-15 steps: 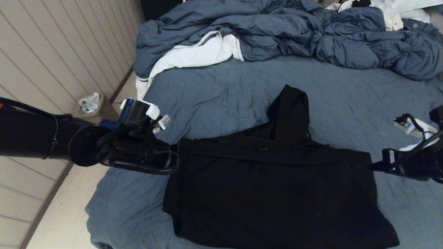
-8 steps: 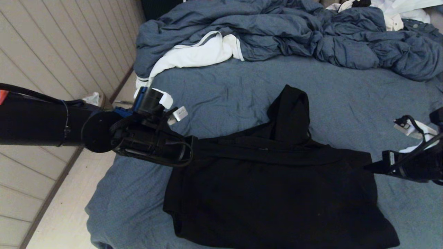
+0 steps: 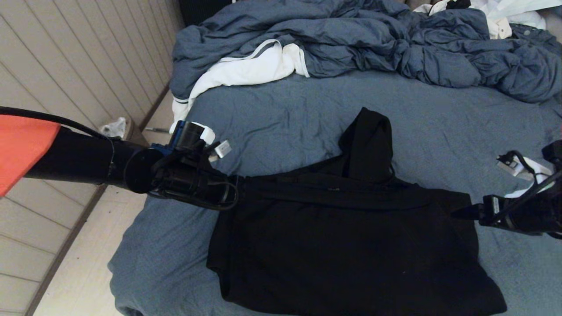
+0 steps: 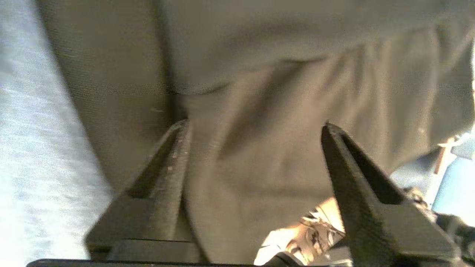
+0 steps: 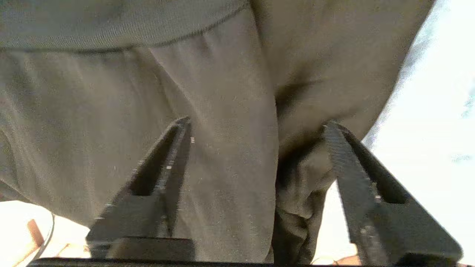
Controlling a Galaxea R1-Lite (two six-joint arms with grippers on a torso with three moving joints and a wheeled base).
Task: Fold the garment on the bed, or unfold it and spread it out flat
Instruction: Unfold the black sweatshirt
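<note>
The hoodie (image 3: pixel 351 245) lies folded on the near part of the bed (image 3: pixel 281 118), its near edge cut off by the bottom of my head view, so I cannot tell how the hem lies. My left gripper (image 4: pixel 256 126) sits at the hoodie's left shoulder edge; from the head view its fingers are hidden behind my own wrist, but the wrist view shows them spread apart with black cloth lying loose between them, nothing pinched. My right gripper (image 5: pixel 258 124) is at the right edge, partly cut off by the frame, its fingers likewise parted over a fold of fabric and released. The hood (image 3: pixel 368 140) points away from me, flattened. Beyond it, a white cloth (image 3: pixel 246 70) lies half tucked under the rumpled duvet (image 3: pixel 373 39), which hides the far side of the bed.
</note>
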